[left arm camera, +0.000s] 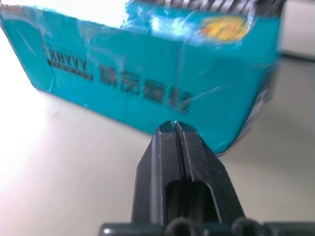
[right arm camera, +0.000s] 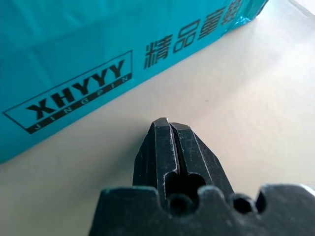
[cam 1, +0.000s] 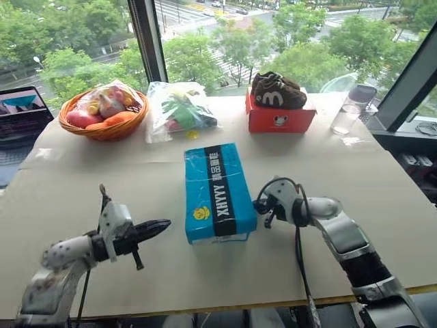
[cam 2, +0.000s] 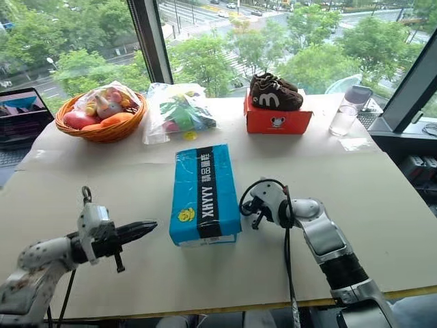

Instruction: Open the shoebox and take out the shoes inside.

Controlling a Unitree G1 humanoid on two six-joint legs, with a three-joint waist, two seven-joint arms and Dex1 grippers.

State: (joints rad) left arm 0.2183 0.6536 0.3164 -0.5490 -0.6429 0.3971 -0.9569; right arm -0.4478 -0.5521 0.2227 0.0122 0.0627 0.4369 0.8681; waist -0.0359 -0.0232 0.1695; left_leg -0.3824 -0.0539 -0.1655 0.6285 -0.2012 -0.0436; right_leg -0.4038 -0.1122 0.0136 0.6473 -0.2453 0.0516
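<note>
A: Beige table (cam 1: 382,205) by a big window, trees and street outside. End effectors?

B: left end effector (cam 1: 166,224) fingers pressed together, holding nothing, pointing level at the shoebox (cam 1: 217,191), just short of its left side. right end effector (cam 1: 258,203) also pressed together, empty, close beside the box's right side, can't tell if touching

A: Box state?

B: lid on, lying flat mid-table, black band and yellow sticker up

A: Further out?

B: far edge: orange basket (cam 1: 102,126) of toys on the left, plastic bag (cam 1: 179,109) next to it, red box (cam 1: 280,117) with dark brown shoes (cam 1: 276,91) on top, clear cup (cam 1: 347,113) at right. laptop (cam 1: 20,116) far left
</note>
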